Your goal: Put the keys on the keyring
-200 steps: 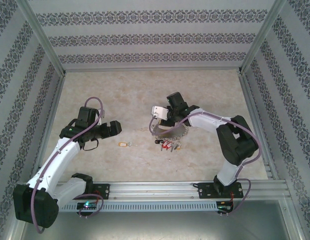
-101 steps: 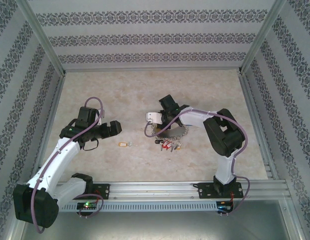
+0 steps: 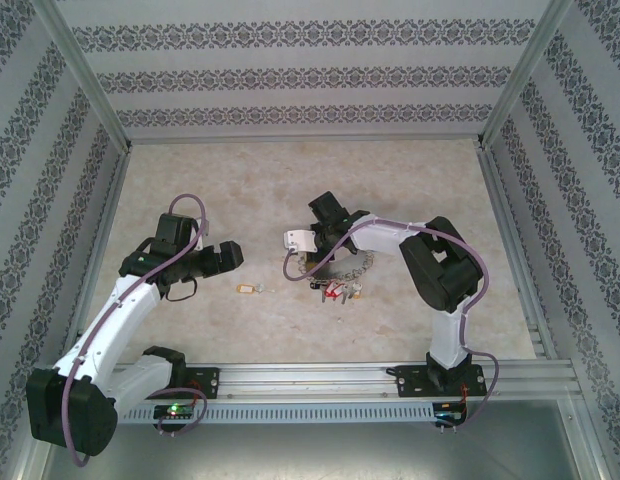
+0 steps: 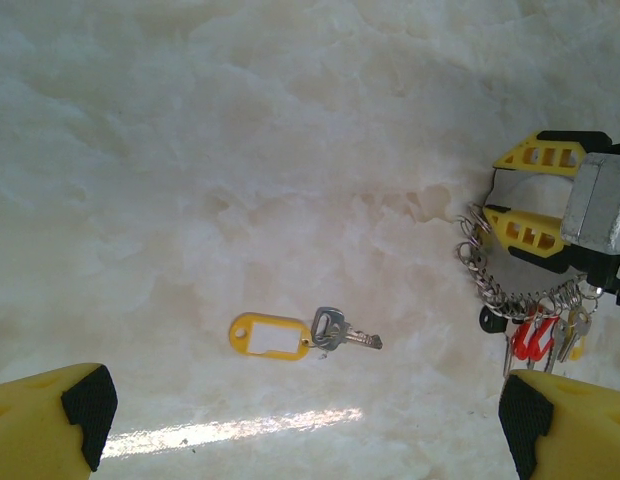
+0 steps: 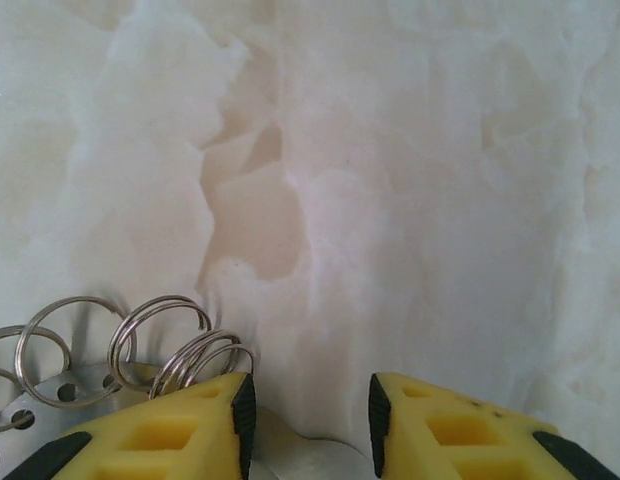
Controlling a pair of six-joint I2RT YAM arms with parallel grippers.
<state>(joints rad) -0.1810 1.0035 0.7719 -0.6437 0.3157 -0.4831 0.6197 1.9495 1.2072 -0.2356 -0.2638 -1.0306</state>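
Right claw (image 5: 312,410) shifting leftward since earlier, jaws straddling one keyring (image 3: 338,268), grip unclear; two red-tagged keys (image 4: 530,340) hanging there. Left claw (image 4: 300,410) hanging released. One yellow-tagged key (image 4: 305,333) lying loose on desk (image 4: 240,150).

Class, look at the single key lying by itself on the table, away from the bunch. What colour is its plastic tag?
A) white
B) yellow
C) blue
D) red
B: in the left wrist view, the lone key lies on the table with a yellow tag attached to its head.
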